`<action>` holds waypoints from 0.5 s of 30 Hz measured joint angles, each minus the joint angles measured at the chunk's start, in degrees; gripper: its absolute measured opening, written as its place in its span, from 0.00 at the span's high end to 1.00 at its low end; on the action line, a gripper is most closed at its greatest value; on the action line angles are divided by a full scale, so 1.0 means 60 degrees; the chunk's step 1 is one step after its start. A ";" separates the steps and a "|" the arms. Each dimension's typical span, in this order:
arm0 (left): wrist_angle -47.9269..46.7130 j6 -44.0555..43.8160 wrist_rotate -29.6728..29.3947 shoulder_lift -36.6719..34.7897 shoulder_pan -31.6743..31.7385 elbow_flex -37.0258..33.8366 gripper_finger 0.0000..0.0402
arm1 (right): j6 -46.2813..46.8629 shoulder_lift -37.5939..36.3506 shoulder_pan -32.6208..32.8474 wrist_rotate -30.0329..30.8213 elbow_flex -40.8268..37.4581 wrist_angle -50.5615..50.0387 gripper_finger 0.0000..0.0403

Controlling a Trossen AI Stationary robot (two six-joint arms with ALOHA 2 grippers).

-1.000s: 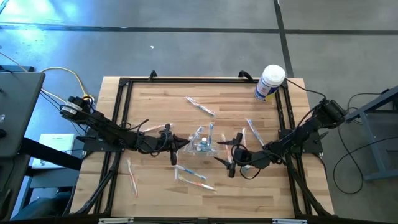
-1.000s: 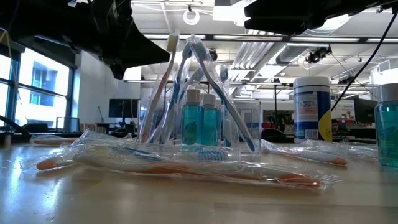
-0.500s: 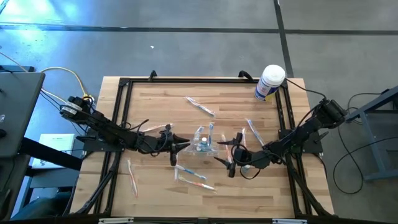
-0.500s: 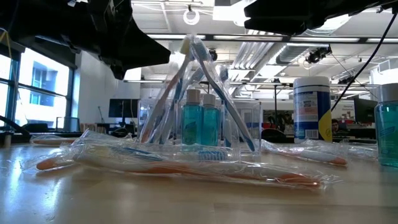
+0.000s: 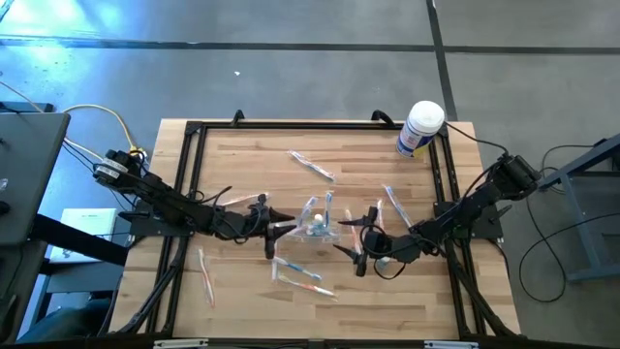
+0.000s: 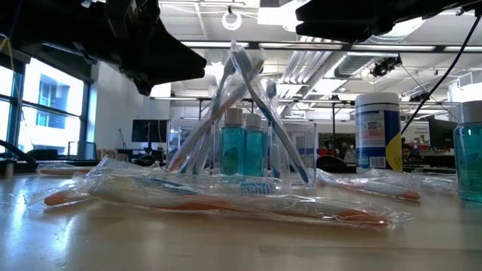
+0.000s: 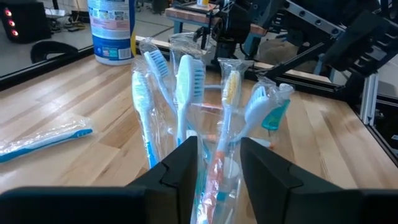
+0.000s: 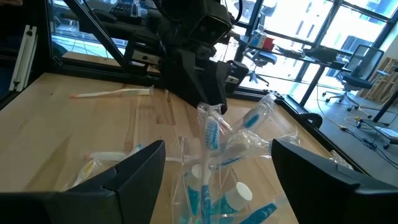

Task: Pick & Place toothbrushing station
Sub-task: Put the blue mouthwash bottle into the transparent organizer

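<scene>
Left pincer [image 7: 217, 165]: fingers parted, straddling a wrapped toothbrush [image 7: 222, 140] standing in the toothbrushing station [image 5: 318, 229]; apparently letting go.

Right pincer [image 5: 358, 240]: wide open, empty, just beside the station.

Station: mid-worktop [image 5: 252, 165], between both pincers.

Step, judged: loading. Next: back the left pincer clear without tipping the station.

Count: one station; one white canister [image 5: 421, 128]; five toothbrushes upright, several loose.
</scene>
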 joint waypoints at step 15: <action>0.1142 0.1435 -0.0345 0.0004 -0.0587 0.0007 0.69 | -0.0001 0.0000 0.0000 0.0000 0.0000 -0.0018 0.29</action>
